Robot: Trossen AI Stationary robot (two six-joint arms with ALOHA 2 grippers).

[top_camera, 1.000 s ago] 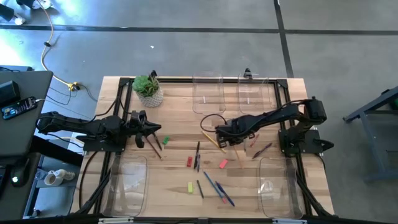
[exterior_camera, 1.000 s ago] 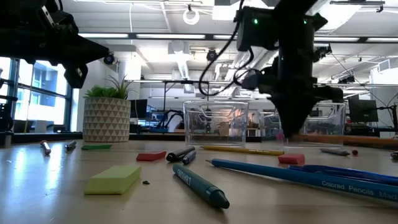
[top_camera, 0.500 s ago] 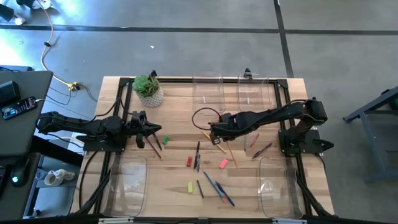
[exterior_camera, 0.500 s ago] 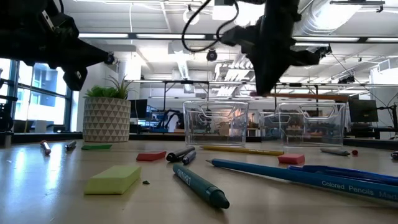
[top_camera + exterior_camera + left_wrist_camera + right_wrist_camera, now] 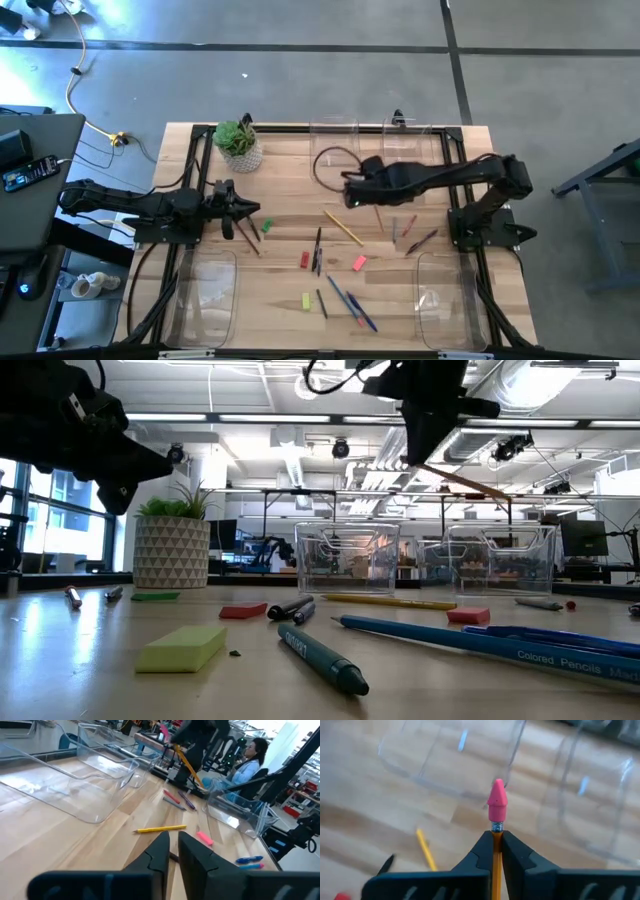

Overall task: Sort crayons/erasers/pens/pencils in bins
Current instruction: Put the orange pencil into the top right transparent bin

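My right gripper point(image 5: 352, 190) hangs high over the table's middle, shut on an orange-tan pencil point(image 5: 462, 482) with a pink eraser end point(image 5: 497, 802). A yellow pencil point(image 5: 343, 227) lies flat on the wood below it. Four clear bins stand on the table: two at the far edge point(image 5: 335, 152) point(image 5: 405, 150), one near left point(image 5: 205, 292) and one near right point(image 5: 445, 295). Red point(image 5: 304, 260), pink point(image 5: 359, 263), yellow-green point(image 5: 305, 301) and green point(image 5: 267, 226) erasers lie between them. My left gripper point(image 5: 173, 845) waits at the left edge, a narrow gap between its fingers, holding nothing. My right gripper pinches the pencil's shaft just behind the metal band point(image 5: 496, 826) between its two fingers. The pink end sticks out past the fingertips. The fingers slant down from the table's right. The pencil is lifted clear of the table, and its long end point(image 5: 500, 496) slants down away from the gripper.
Dark pens point(image 5: 318, 250) and blue coloured pencils point(image 5: 352, 302) lie in the middle and near part of the table, with more sticks at the right point(image 5: 420, 240). A potted plant point(image 5: 239, 143) stands far left. A person point(image 5: 250, 755) sits beyond the table's right side.
My right gripper has risen from the table top and gone a little toward the far edge, tipping as it went. It stayed shut on the pencil, which has come up off the wood and now hangs slanted in the air.
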